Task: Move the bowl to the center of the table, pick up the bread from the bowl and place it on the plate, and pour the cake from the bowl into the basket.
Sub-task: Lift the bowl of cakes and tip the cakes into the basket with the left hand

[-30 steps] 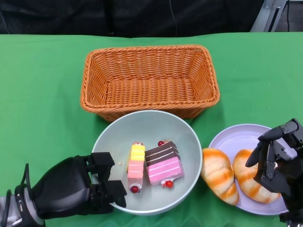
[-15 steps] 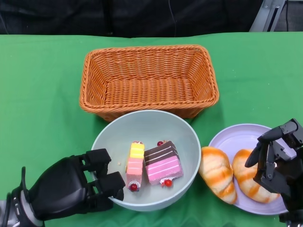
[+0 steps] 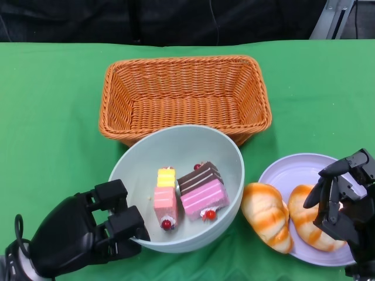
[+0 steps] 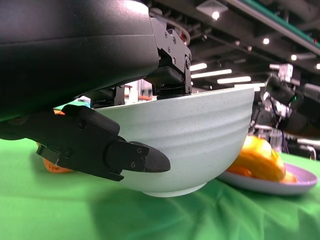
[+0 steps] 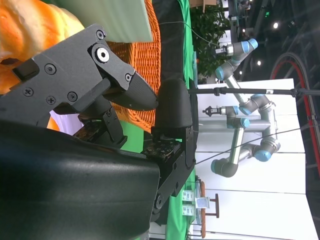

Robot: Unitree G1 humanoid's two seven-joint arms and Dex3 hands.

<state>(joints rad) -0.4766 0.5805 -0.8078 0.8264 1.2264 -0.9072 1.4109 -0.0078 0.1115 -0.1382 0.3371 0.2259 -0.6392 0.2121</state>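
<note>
On the lilac round plate point(image 3: 296, 170), both orange bread rolls point(image 3: 266, 215) rest; the left hand point(image 3: 88, 234) grips the pale green bowl point(image 3: 176, 153), its cake slices point(image 3: 202, 196) unpoured beside the woven orange basket point(image 3: 184, 96).

- The left hand point(image 3: 88, 237) is matte black, with a rounded, glossy shell at the back and blocky, angular finger segments.
- A thin black cable loops beside its wrist, where a sliver of silver forearm point(image 3: 7, 270) shows.
- The right hand point(image 3: 343, 202) is black too, built of flat plates and open linkages.
- In the right wrist view, silver screws point(image 5: 103, 54) stud its fingers.
</note>
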